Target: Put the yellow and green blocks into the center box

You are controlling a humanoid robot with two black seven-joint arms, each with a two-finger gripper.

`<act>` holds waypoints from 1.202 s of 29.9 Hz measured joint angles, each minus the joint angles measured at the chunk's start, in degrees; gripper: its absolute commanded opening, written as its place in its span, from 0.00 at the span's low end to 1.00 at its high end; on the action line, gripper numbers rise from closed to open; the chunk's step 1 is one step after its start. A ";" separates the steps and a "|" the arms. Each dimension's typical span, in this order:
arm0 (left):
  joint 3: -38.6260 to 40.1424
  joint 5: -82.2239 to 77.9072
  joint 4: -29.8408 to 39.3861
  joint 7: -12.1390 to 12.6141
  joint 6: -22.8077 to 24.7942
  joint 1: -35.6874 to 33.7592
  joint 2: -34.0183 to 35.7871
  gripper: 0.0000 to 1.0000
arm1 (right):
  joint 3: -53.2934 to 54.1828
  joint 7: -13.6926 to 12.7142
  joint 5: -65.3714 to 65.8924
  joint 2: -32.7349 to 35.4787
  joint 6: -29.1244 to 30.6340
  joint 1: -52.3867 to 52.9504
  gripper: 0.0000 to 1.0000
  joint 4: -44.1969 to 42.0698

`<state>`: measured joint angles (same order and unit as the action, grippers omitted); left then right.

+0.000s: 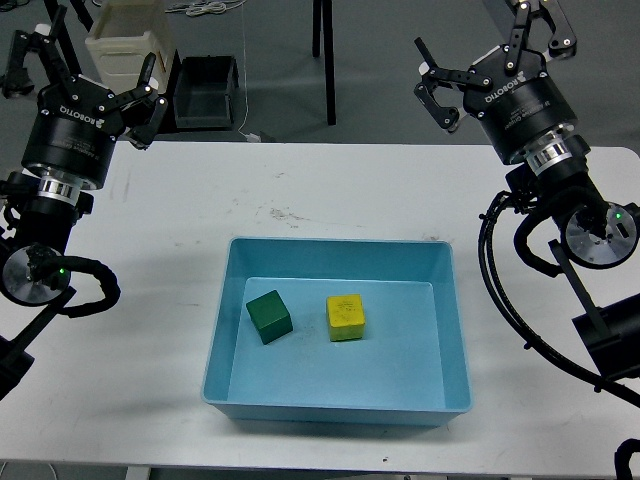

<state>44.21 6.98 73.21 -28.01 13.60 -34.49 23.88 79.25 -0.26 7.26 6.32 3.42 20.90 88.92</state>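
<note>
A dark green block (269,316) and a yellow block (346,316) lie side by side, a little apart, on the floor of the light blue box (340,244) at the middle of the white table (150,330). My left gripper (85,62) is raised at the far left, behind the table's back edge, with its fingers spread open and empty. My right gripper (492,52) is raised at the far right, also open and empty. Both are far from the box and the blocks.
Behind the table, on the floor, stand a beige bin (128,30) and a grey box (205,78). A dark post (326,60) stands behind the table's middle. My right arm's cables (500,290) hang over the table's right side.
</note>
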 measured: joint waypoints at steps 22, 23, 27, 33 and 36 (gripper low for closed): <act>20.08 2.58 12.41 10.80 -0.08 30.08 -15.77 1.00 | 15.17 -0.18 -4.75 -6.32 4.36 -27.53 1.00 4.49; 20.02 2.58 12.51 10.90 -0.09 30.72 -15.89 1.00 | 15.66 -0.27 -6.01 -6.32 5.08 -28.48 1.00 4.50; 19.55 2.72 13.62 11.92 -0.02 33.74 -16.05 1.00 | 16.54 -2.27 -10.35 -6.32 8.70 -32.16 1.00 4.58; 19.65 4.62 15.33 14.03 0.53 36.28 -16.12 1.00 | 16.72 -4.21 -14.05 -6.32 11.23 -34.42 1.00 4.60; 19.56 6.19 15.94 14.07 1.09 37.15 -16.29 1.00 | 16.69 -4.25 -15.28 -6.32 11.49 -34.90 1.00 4.60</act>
<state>63.77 13.18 89.15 -13.93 14.69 2.66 7.59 95.94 -4.51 -8.01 0.00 14.92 -14.00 93.52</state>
